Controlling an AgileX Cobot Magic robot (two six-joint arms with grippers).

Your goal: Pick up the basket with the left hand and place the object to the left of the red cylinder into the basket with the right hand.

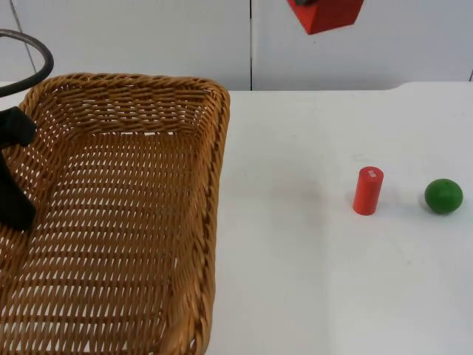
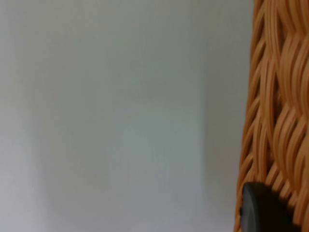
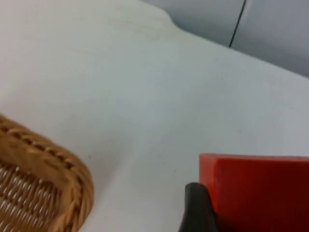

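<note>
A large woven wicker basket [image 1: 118,214] fills the left of the top view, raised toward the camera. My left gripper [image 1: 15,174] is shut on its left rim; the left wrist view has a black fingertip [image 2: 263,210] against the weave [image 2: 277,111]. A red block [image 1: 325,13] hangs high over the table's far middle, above and to the right of the basket. My right gripper [image 3: 241,212] is shut on this block [image 3: 260,188], one black finger [image 3: 195,210] pressed to its side. The red cylinder [image 1: 368,191] stands upright on the table at the right.
A green ball [image 1: 443,196] lies just right of the red cylinder. White table top [image 1: 295,259] stretches between the basket and the cylinder. The grey partition wall [image 1: 148,37] closes the far side. The basket's corner [image 3: 43,183] lies to the left of the right gripper.
</note>
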